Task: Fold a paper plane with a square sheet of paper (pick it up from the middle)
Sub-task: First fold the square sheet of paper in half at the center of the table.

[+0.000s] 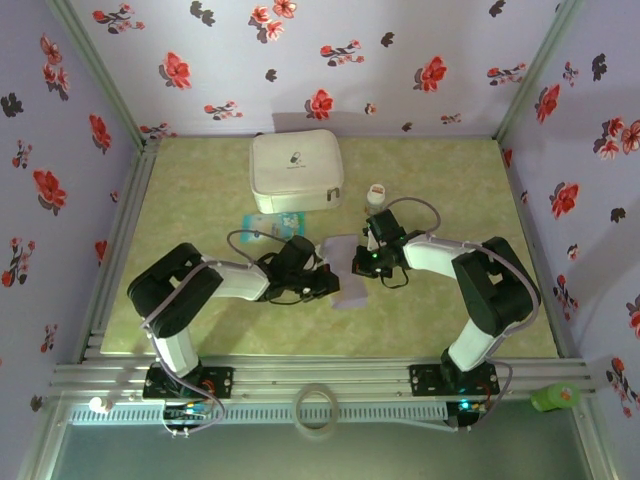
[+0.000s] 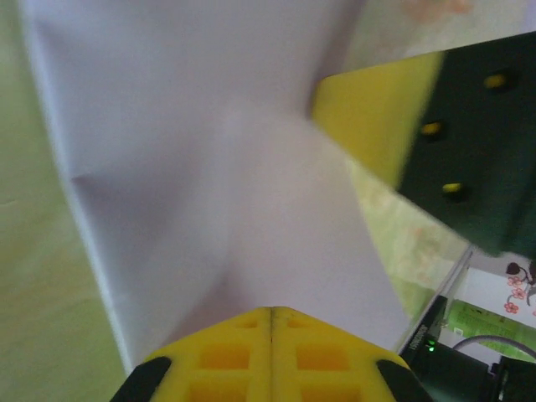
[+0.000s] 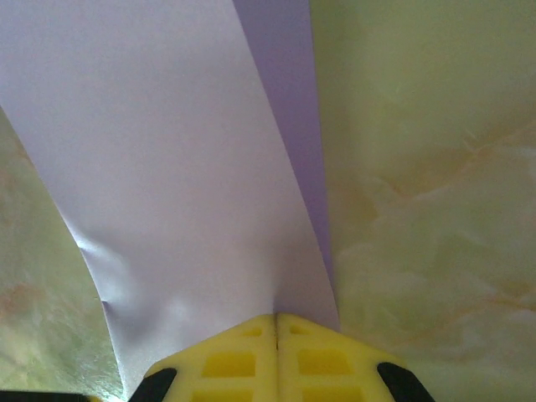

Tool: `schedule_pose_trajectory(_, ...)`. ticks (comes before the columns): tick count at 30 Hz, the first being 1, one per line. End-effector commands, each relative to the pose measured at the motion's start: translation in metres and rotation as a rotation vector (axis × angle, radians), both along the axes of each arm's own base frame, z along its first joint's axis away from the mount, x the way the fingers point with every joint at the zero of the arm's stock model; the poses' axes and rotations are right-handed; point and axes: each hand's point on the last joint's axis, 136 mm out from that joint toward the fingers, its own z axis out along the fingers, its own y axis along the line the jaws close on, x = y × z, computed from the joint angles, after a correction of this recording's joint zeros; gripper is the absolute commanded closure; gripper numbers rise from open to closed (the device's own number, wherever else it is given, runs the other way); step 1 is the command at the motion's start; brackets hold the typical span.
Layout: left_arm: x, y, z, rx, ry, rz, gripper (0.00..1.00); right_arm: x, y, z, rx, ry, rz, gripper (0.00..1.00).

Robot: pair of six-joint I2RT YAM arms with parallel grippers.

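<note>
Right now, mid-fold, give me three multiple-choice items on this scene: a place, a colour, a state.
1. Where is the sheet of paper? A far right corner; B between the left gripper and right gripper, nearer than the white case; C near left corner.
2. Its colour? A teal; B white; C lavender.
3. The left gripper is: A shut on the sheet; B open above it; C shut on nothing.
Key: B, the top view shows it between the arm tips; C, both wrist views show lavender; A, its yellow fingers meet with paper pinched.
</note>
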Motion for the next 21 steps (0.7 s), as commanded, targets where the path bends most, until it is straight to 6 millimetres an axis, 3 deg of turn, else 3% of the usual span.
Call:
schedule_pose_trajectory(1, -0.014, 0.008, -0.021, 0.052, 0.051, -0.007, 1.0, -0.022, -0.038, -0.03, -0.161, 0.092, -0.058, 1.0)
schedule_pose_trajectory(6, -0.027, 0.027, -0.041, 0.179, 0.075, -0.023, 1.0, -0.022, -0.038, -0.03, -0.163, 0.091, -0.059, 1.0)
schedule_pose_trajectory(15, -0.021, 0.002, 0.008, 0.072, -0.046, -0.073, 0.98, -0.021, -0.038, -0.03, -0.165, 0.09, -0.064, 1.0)
schedule_pose_trajectory(21, -0.026, -0.011, 0.008, -0.013, -0.027, -0.08, 0.98, -0.022, -0.039, -0.031, -0.166, 0.093, -0.065, 1.0)
